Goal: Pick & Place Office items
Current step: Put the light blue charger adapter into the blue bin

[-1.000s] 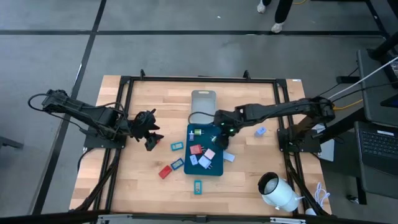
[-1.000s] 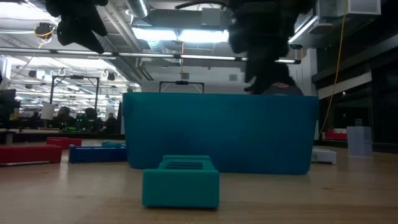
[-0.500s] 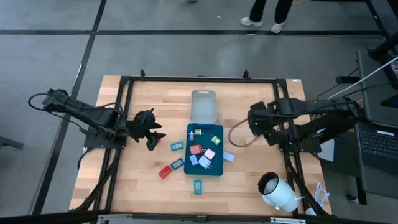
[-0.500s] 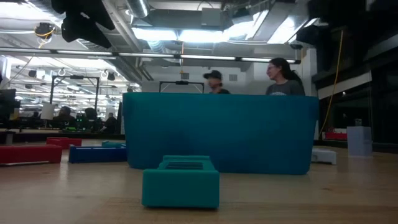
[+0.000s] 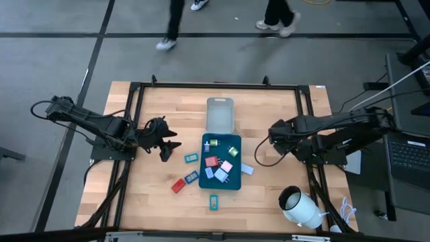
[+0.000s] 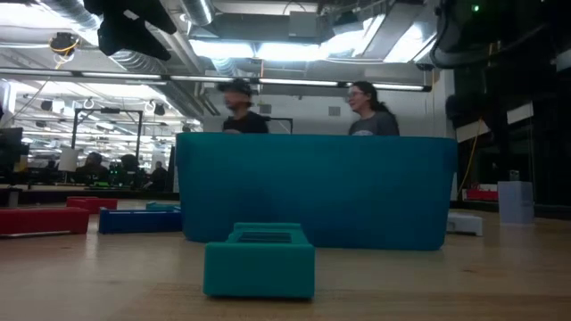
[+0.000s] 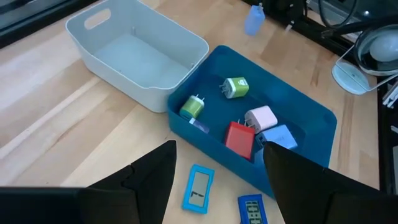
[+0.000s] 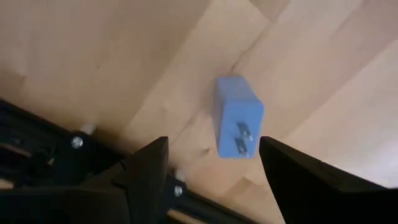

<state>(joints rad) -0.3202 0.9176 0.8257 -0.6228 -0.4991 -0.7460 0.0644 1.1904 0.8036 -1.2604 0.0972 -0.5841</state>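
Observation:
The office items are small coloured pieces. Several lie in the dark-teal tray (image 5: 221, 176): two green (image 7: 235, 87), a red (image 7: 239, 138), a pink (image 7: 261, 117) and some light blue ones. Others lie flat on the table left of the tray: a light blue one (image 5: 191, 158), a teal one (image 5: 192, 177) and a red one (image 5: 178, 185). Another teal one (image 6: 259, 259) lies at the near edge. My right gripper (image 8: 213, 142) hangs open above a light blue plug cube (image 8: 238, 124) right of the tray; in the high view it (image 5: 274, 138) hides the cube. My left gripper (image 7: 219, 148) is open, in the air left of the tray.
A grey tray (image 5: 220, 114) stands beyond the teal tray, touching it. A big white cylinder (image 5: 300, 207) lies at the table's near right corner. A black frame (image 5: 215, 85) runs round the table. A cable loops (image 5: 259, 154) beside my right gripper. People walk behind the table.
My right gripper has drawn back from above the teal tray toward the table's right edge and now hangs over the light blue plug cube. The people behind the table have walked along. My left arm has hardly moved.

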